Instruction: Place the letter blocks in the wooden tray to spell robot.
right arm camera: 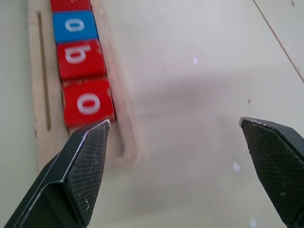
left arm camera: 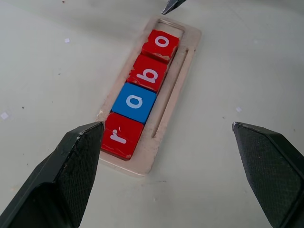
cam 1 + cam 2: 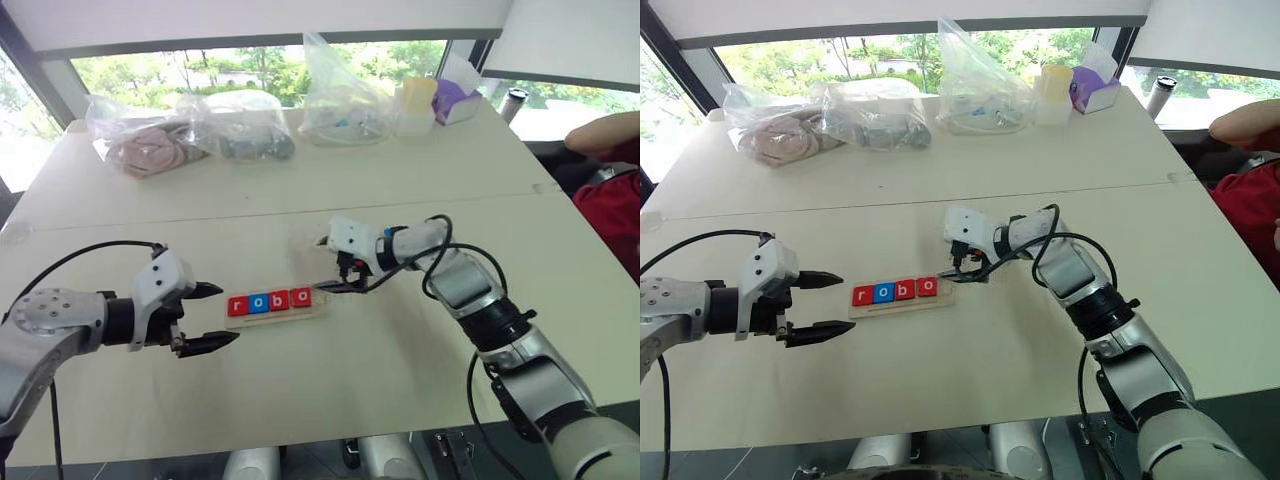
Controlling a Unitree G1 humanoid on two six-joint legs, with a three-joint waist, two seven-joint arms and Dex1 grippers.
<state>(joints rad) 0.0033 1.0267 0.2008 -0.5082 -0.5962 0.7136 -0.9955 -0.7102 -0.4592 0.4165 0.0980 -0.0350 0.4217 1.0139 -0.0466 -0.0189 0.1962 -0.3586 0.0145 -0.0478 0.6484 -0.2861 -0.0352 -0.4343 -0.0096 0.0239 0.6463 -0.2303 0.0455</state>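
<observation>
A broad, pale counter (image 3: 330,200) runs from the near edge to a row of windows at the far side, with green trees outside. A seam crosses it from left to right, and a few small specks mark its surface.

Near the middle sits the wooden tray (image 2: 183,71), lying left to right. Four letter blocks (image 3: 269,301) lie in it side by side, touching: a red r (image 2: 121,135), a blue o (image 2: 134,102), a red b (image 2: 149,73) and a red o (image 2: 160,45), reading "robo" from the left. The slot at the tray's right end is bare.

The left gripper (image 3: 207,316) hovers just left of the tray, its two black fingers spread wide and holding nothing. The right gripper (image 3: 335,284) is at the tray's right end, just above it, fingers also spread wide and empty; one fingertip (image 1: 85,166) stands close beside the last red block.

Along the far edge of the counter lie clear plastic bags: one with pinkish things (image 3: 140,145), one with dark things (image 3: 245,130), and a taller one (image 3: 340,95). Right of them stand a pale yellow container (image 3: 416,105) and a box with purple on it (image 3: 455,95). A silvery cup with a dark lid (image 3: 513,102) stands at the far right corner. A person in red (image 3: 610,190) is at the right edge.
</observation>
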